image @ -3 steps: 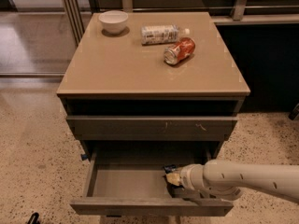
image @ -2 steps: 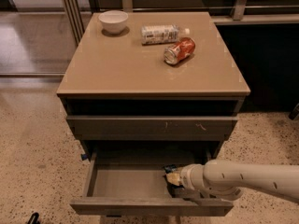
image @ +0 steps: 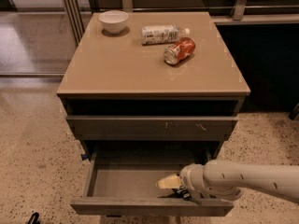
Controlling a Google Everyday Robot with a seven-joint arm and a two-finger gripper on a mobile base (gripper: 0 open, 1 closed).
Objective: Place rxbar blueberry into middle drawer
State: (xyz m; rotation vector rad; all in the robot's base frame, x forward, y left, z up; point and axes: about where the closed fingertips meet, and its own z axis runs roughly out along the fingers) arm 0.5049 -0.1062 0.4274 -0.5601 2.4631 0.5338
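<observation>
Cabinet (image: 140, 73): tan top, grey-brown body, on a speckled floor (image: 32, 139). No writing on any cab. face.

Arm (image: 252, 178): white, comes in from the frame's right edge across the cab.'s lower front. Cut off at the frame edge, no markings legible.

Middle drawer (image: 121, 181): pulled out at the cab.'s base, plain front, low side walls, smooth grey floor. Its front lip is fully in frame, and the arm covers its right end.

Upper drawer front (image: 140, 125): closed, just above the open one, w/ pale scratch marks toward the right. Dark slot between it and the cab. top.

Bottle (image: 160, 33): lying on its side at the back of the cab. top, white label w/ dark print too fine to read.

Can (image: 180, 50): orange-red, on its side just in front of the bottle, brand not legible.

Bowl (image: 114, 21): white, upright, back-left of the cab. top.

Gripper (image: 174, 186): down inside the open drawer, right of ctr, close behind its front wall. A pale wedge (image: 166, 182) sticks out leftward at its tip. Can't tell how far it's open or if it has hold of anything.

Rxbar blueberry (image: 182, 193): only a small dark sliver shows, under the gripper low in that drawer. The rest is hidden, lettering not visible, and can't tell if it's touching the drawer floor.
</observation>
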